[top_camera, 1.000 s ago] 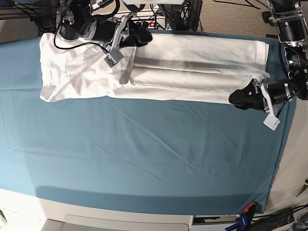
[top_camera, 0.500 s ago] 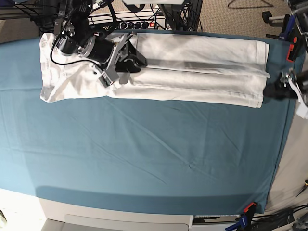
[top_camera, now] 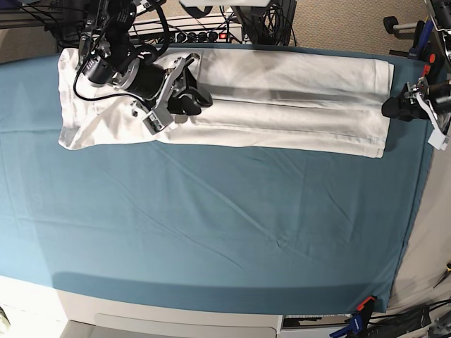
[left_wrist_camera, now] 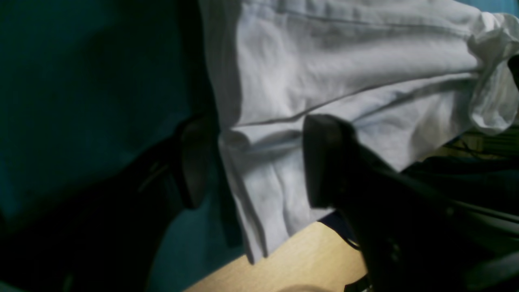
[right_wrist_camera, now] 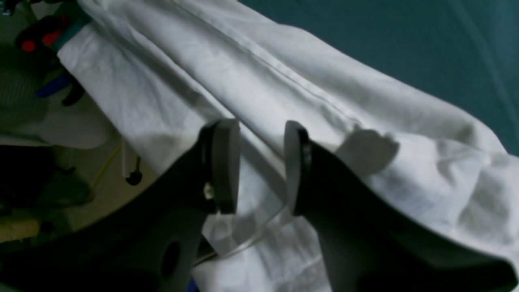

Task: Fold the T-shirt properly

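The white T-shirt point(top_camera: 282, 91) lies as a long narrow strip along the far side of the teal cloth point(top_camera: 211, 225), sleeves and collar end at the left. My right gripper point(top_camera: 190, 98) rests over the strip left of its middle. In the right wrist view this gripper point(right_wrist_camera: 259, 166) is open, with a narrow gap over the T-shirt point(right_wrist_camera: 284, 73). My left gripper point(top_camera: 390, 109) sits at the strip's right end. Seen from the left wrist, it point(left_wrist_camera: 255, 162) is partly open, straddling the edge of the T-shirt point(left_wrist_camera: 344, 73).
A power strip point(top_camera: 211, 34) with cables runs behind the table's far edge. The cloth's right edge point(top_camera: 416, 183) lies close to the left arm. Clamps point(top_camera: 363, 304) hold the cloth at the near right corner. Bare floor point(left_wrist_camera: 292, 263) shows beyond the shirt's end.
The left gripper let go of the shirt's near right corner, swung off to the right and came back to the strip's right end. The right gripper came forward from the back edge onto the shirt.
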Tool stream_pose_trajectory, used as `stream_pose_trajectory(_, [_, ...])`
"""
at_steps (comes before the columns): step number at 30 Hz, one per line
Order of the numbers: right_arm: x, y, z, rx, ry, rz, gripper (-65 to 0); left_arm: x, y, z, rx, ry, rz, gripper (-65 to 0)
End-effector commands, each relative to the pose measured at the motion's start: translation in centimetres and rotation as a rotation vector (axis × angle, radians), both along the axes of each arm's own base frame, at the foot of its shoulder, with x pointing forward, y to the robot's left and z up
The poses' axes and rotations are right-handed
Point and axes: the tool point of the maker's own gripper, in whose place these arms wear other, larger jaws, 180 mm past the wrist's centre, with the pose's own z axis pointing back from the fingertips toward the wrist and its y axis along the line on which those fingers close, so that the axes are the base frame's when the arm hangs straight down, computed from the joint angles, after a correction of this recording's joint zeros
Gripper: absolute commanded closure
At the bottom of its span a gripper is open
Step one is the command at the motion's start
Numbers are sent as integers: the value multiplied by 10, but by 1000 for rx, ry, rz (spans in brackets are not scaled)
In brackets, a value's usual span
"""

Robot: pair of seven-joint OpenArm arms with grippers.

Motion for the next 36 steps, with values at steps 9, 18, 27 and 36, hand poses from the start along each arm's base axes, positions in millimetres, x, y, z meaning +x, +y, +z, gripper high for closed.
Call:
stream_pose_trajectory(9, [10,3,17,42,-70,-7,-194,13,12,-2,-98,-15,101,-383])
stream_pose_trajectory(18, [10,4,18,43,-71,-7,-194,15,8,-4,-244,4,126,-383])
stream_pose_trajectory(27, [10,4,18,43,-71,-7,-194,8,-6,-15,-284,23,130,-382])
stream_pose_trajectory(36, [10,3,18,42,-71,-7,-194,8,-12,-17,-300,26,134,-364])
